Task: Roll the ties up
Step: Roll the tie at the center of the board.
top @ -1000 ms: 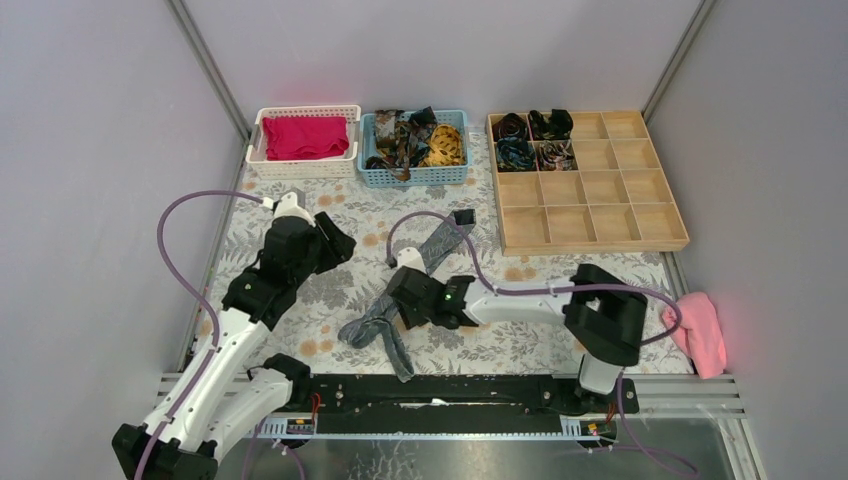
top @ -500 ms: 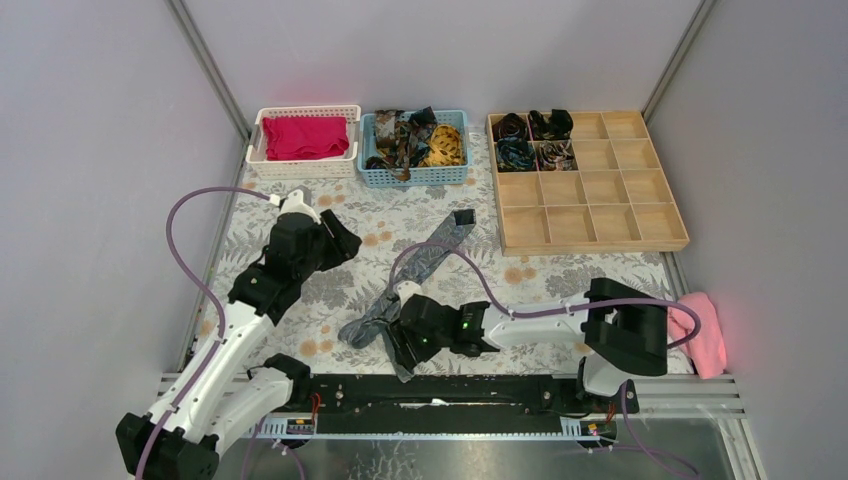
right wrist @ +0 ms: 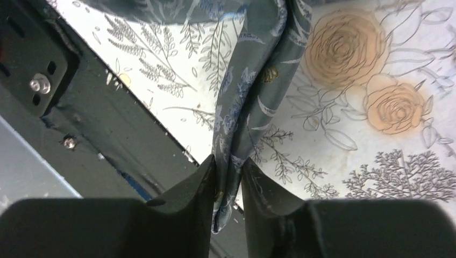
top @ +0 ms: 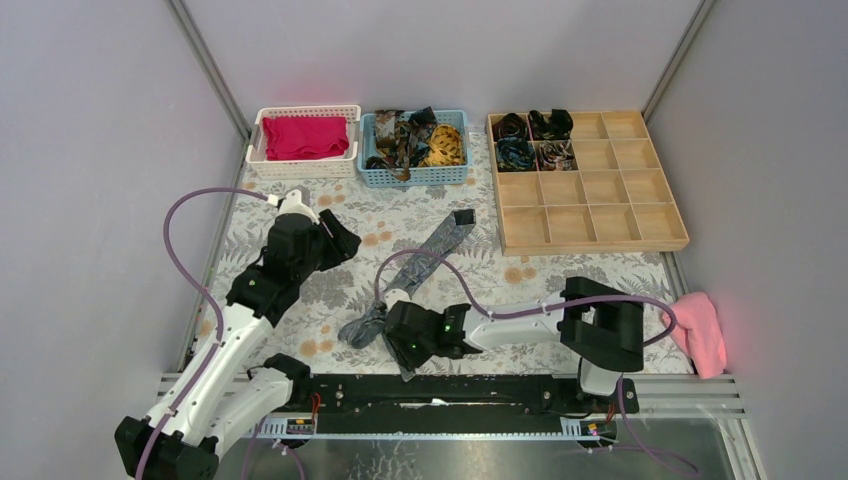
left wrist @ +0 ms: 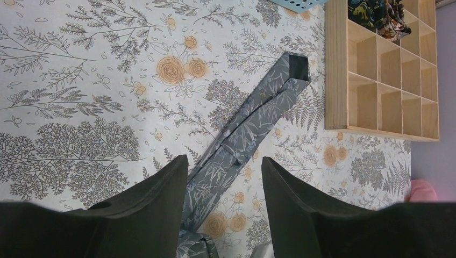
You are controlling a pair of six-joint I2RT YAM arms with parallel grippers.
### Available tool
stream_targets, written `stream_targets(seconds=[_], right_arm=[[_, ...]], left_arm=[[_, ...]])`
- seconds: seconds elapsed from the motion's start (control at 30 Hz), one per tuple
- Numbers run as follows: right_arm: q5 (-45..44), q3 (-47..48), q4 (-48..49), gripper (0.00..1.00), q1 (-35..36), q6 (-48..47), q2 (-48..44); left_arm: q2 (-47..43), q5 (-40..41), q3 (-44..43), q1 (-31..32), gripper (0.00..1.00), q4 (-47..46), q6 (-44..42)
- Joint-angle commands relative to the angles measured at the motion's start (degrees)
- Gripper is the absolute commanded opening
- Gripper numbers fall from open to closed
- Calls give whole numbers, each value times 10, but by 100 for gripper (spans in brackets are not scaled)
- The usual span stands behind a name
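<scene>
Grey tie [right wrist: 247, 97] near end now pinched by right hand [right wrist: 227, 164], moved twd table [top: 540, 270] edge; left hand [left wrist: 223, 161] spread.

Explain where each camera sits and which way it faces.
Top external: above, behind the bases, facing down on the floral table; left arm and right arm show.
Left wrist: above the table, facing down; open left end effector shows.
Right wrist: low by the black front rail; right end effector pinches the grey leaf-patterned fabric tie.
Shared: all show that tie.
</scene>
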State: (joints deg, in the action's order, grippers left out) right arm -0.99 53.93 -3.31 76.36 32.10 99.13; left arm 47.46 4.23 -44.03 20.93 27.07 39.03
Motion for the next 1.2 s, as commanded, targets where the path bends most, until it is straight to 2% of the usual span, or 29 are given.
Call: stream_targets(seconds=[0.0, 0.27, 0.5, 0.7, 0.83, 1.03, 1.17], right_arm=[[-100, 87, -119, 27, 15, -55, 17], [-307, 231, -302, 22, 28, -156, 65], [-367, 273, -296, 21, 31, -253, 107], [-333, 318, -249, 20, 33, -275, 131], [-288, 299, -164, 19, 32, -253, 111], [-229, 301, -89, 19, 32, -182, 119], [-223, 280, -40, 19, 30, -128, 126]], left_arm=[[-11, 6, -5, -4, 60, -8, -9], [-47, 51, -18, -4, 60, 22, -8], [-85, 123, -52, -5, 64, 74, 4], [-110, 144, -67, -4, 67, 92, -1], [-113, 150, -74, -4, 68, 100, -3], [-118, 152, -73, -4, 68, 100, -2], [-124, 153, -71, -4, 68, 104, -4]])
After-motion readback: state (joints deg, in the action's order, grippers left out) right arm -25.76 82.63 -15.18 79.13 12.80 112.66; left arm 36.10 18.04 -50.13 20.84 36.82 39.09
